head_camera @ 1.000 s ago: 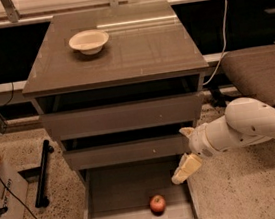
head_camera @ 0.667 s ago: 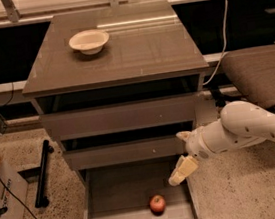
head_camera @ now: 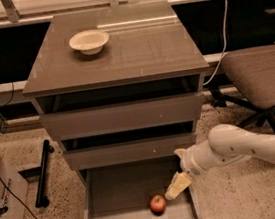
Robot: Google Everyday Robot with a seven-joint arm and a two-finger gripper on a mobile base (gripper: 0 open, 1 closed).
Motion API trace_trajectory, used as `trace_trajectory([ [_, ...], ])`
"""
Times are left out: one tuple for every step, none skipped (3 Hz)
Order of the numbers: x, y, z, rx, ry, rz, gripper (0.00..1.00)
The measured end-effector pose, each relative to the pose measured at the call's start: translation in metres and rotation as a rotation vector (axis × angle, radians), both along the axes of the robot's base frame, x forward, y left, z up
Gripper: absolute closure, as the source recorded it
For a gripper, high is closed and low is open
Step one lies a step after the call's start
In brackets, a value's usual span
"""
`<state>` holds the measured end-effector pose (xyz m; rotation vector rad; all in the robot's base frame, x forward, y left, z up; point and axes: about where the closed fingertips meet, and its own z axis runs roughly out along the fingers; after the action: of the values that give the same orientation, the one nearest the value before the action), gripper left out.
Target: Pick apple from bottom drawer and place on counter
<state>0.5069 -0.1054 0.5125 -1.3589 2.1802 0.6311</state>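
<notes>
The apple (head_camera: pixel 157 204), small and red, lies in the bottom drawer (head_camera: pixel 115 205), which is pulled open, near its front right part. My gripper (head_camera: pixel 179 182) comes in from the right on a white arm and hangs just above the drawer's right side, a little up and right of the apple, apart from it. One pale finger (head_camera: pixel 177 186) points down-left toward the apple. The counter (head_camera: pixel 135 51) is the glossy grey-brown top of the cabinet, with a white bowl (head_camera: pixel 89 41) on its back left.
The two upper drawers (head_camera: pixel 123 116) stand slightly open above the bottom one. A padded office chair (head_camera: pixel 262 77) stands at the right. A cardboard box (head_camera: pixel 0 200) and cables lie on the speckled floor at the left.
My gripper and arm have moved left and down, closer to the apple in the open drawer. The apple has not moved.
</notes>
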Motion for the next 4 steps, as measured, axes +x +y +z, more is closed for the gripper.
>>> trace_trajectory([
  [-0.004,0.006,-0.046,-0.023,-0.031,-0.012,0.00],
  [-0.003,0.010,-0.092,0.011,-0.034,-0.018,0.00],
  [0.003,0.015,-0.146,0.048,0.002,-0.014,0.00],
  [0.011,0.021,-0.203,0.079,0.072,0.016,0.00],
])
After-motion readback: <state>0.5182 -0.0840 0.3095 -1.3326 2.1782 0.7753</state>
